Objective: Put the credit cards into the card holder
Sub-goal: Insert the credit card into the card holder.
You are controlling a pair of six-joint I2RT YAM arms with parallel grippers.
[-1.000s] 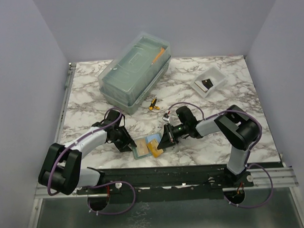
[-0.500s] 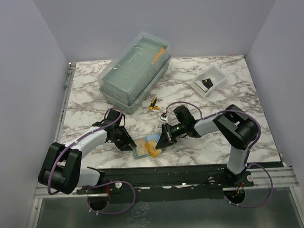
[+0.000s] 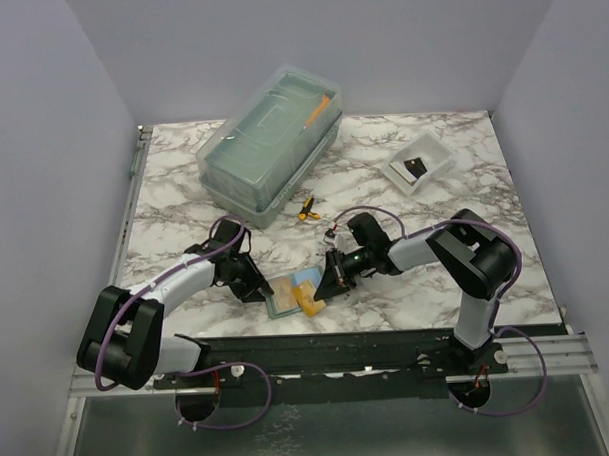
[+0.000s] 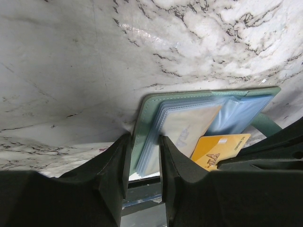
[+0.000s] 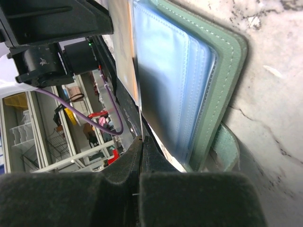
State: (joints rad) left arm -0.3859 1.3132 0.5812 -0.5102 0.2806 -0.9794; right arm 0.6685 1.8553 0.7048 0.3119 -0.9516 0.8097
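The grey-green card holder [image 3: 285,294] lies open near the table's front edge, its clear pockets [image 4: 189,124] facing up. My left gripper [image 3: 258,288] [image 4: 144,142] is shut on its left edge, one finger on each side of the panel. My right gripper [image 3: 326,285] [image 5: 142,139] is shut on the gold credit card [image 3: 310,302] [image 4: 218,147]. That card lies slanted over the holder's right panel [image 5: 227,71] and shows edge-on in the right wrist view. A black credit card [image 3: 414,168] lies in the white tray.
The white tray [image 3: 434,146] sits at the back right. A large translucent lidded box [image 3: 271,139] stands at the back, with a yellow-handled tool [image 3: 306,209] on the marble in front of it. The table's front edge runs just below the holder.
My right gripper has stayed almost still with the gold card, over the holder. My left jaws have narrowed onto the holder's edge.
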